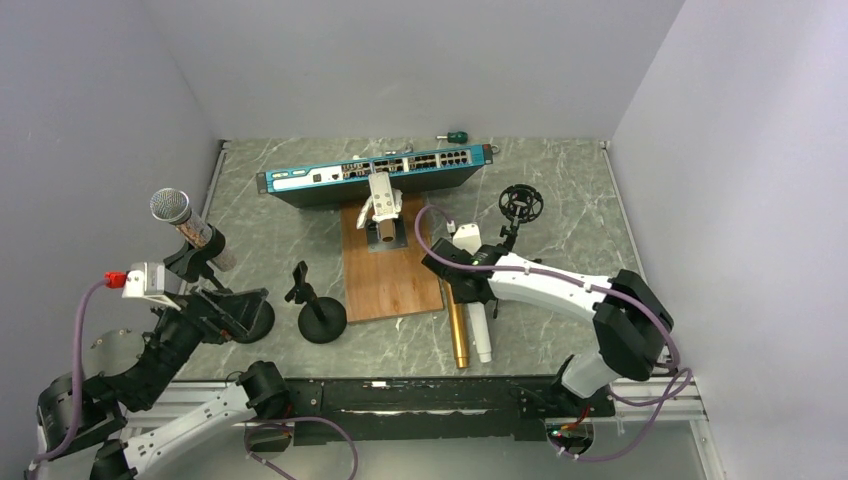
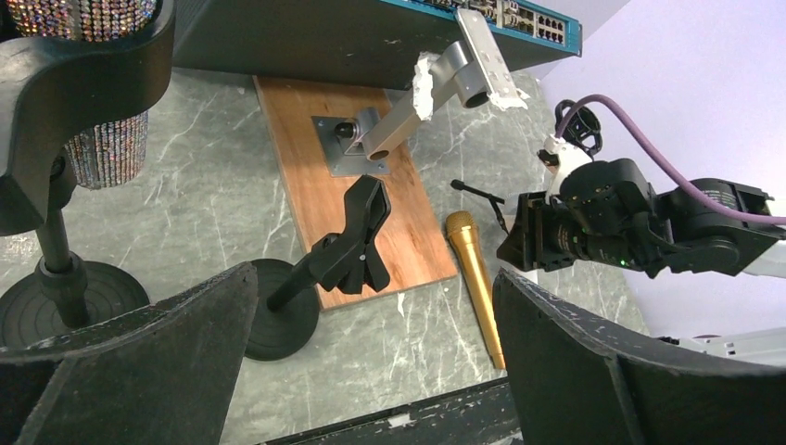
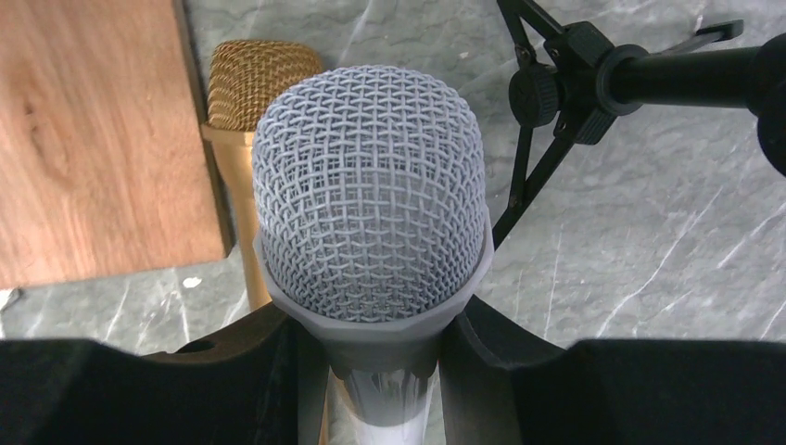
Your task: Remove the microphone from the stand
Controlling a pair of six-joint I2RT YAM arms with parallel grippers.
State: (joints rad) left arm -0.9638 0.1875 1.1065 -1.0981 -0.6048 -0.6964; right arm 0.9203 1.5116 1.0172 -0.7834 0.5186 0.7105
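Observation:
A sparkly silver-headed microphone [image 1: 172, 208] sits tilted in the clip of a black round-base stand [image 1: 250, 315] at the left; it also shows in the left wrist view [image 2: 109, 146]. My left gripper [image 1: 222, 306] is open and empty beside that stand's base, its jaws wide apart [image 2: 375, 371]. My right gripper [image 1: 468, 290] is shut on a white microphone [image 1: 483, 335] just below its grey mesh head [image 3: 371, 185], low over the table next to a gold microphone [image 1: 459, 335].
An empty clip stand [image 1: 320, 315] stands by a wooden board [image 1: 392, 275] carrying a grey bracket [image 1: 383, 205]. A blue network switch [image 1: 375, 172] lies at the back. A black shock-mount tripod [image 1: 520, 205] stands to the right.

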